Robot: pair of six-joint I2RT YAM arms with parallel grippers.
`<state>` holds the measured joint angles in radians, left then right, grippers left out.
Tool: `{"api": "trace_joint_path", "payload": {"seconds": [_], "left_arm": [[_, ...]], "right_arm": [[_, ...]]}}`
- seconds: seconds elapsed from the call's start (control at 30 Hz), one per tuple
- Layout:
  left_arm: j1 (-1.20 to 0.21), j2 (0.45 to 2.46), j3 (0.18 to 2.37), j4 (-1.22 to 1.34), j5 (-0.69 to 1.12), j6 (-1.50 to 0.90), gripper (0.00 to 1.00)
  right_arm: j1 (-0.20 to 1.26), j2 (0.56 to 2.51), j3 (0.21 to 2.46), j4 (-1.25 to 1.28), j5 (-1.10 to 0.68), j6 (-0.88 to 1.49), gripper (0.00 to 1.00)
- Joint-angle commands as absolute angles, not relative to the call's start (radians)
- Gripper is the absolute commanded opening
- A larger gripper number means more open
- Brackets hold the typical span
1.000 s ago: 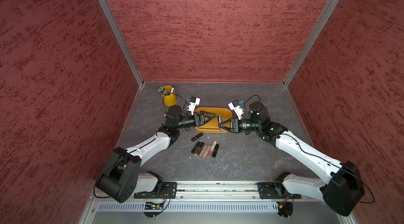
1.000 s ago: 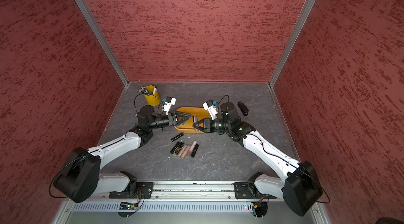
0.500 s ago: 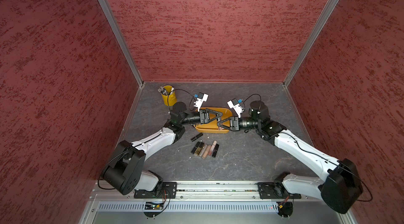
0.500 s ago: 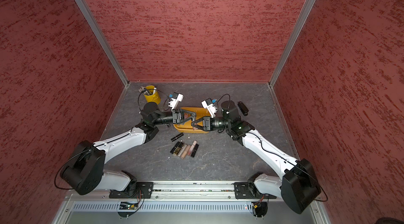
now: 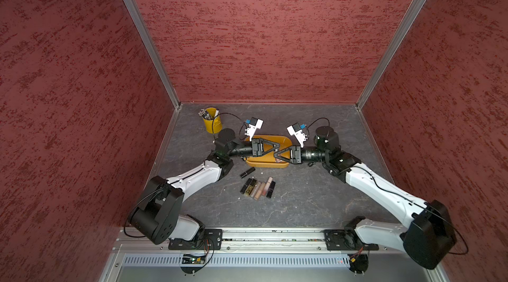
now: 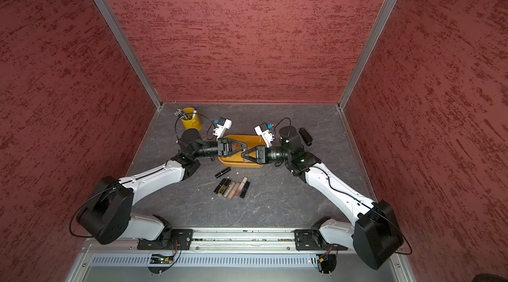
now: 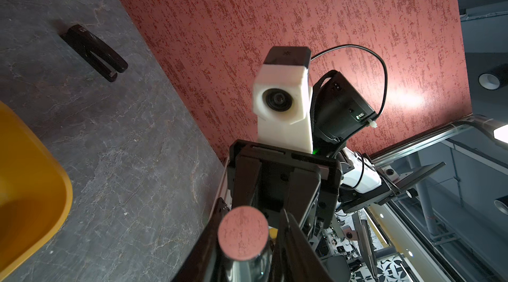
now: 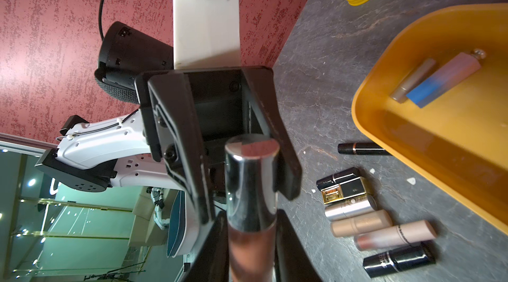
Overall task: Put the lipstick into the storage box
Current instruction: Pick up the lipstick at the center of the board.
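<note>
The storage box point(image 5: 270, 166) point(image 6: 238, 165) is a shallow yellow-orange tub at mid-table. My two grippers meet tip to tip above it in both top views. My right gripper point(image 8: 251, 244) point(image 5: 278, 155) is shut on the pink body of a lipstick point(image 8: 250, 184) with a chrome cap. My left gripper point(image 7: 247, 239) point(image 5: 277, 150) faces it and is closing on the cap end of the same lipstick point(image 7: 243, 232), a finger point(image 8: 286, 167) on each side. Two tubes point(image 8: 445, 79) lie inside the storage box point(image 8: 368, 107).
A row of several lipsticks point(image 5: 258, 188) point(image 8: 379, 222) lies on the table in front of the box, and a single black one point(image 5: 247, 172) beside them. A yellow bucket with pens point(image 5: 212, 123) stands at the back left. A black stapler-like object point(image 6: 305, 136) point(image 7: 94, 52) lies at the back right.
My left gripper has shifted a little to the right over the box to the lipstick in my right gripper, and its jaws have gone from wide open to closing on the cap. My right arm has barely moved.
</note>
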<state>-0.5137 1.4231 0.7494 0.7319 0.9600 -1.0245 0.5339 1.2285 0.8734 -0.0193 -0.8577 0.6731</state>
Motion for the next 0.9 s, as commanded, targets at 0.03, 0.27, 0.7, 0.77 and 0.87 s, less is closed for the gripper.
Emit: {"api": "trace_joint_path", "payload": {"seconds": [0.03, 0.27, 0.7, 0.77, 0.87], "left_arm": [[-0.525, 1.438, 0.770, 0.758, 0.992, -1.026, 0.31], [-0.530, 1.457, 0.783, 0.762, 1.008, -1.038, 0.17], [-0.496, 1.443, 0.835, 0.500, 1.008, -0.919, 0.15], [-0.488, 1.435, 0.893, 0.274, 0.979, -0.803, 0.15], [-0.485, 1.450, 1.021, -0.101, 0.864, -0.599, 0.15]], "right_arm": [[0.524, 1.219, 0.867, 0.002, -0.850, 0.667, 0.18], [0.522, 1.224, 0.866, -0.007, -0.842, 0.655, 0.21], [0.477, 1.195, 0.886, -0.137, -0.765, 0.594, 0.72], [0.472, 1.186, 0.896, -0.192, -0.729, 0.564, 0.73], [0.471, 1.174, 0.909, -0.266, -0.665, 0.526, 0.73]]}}
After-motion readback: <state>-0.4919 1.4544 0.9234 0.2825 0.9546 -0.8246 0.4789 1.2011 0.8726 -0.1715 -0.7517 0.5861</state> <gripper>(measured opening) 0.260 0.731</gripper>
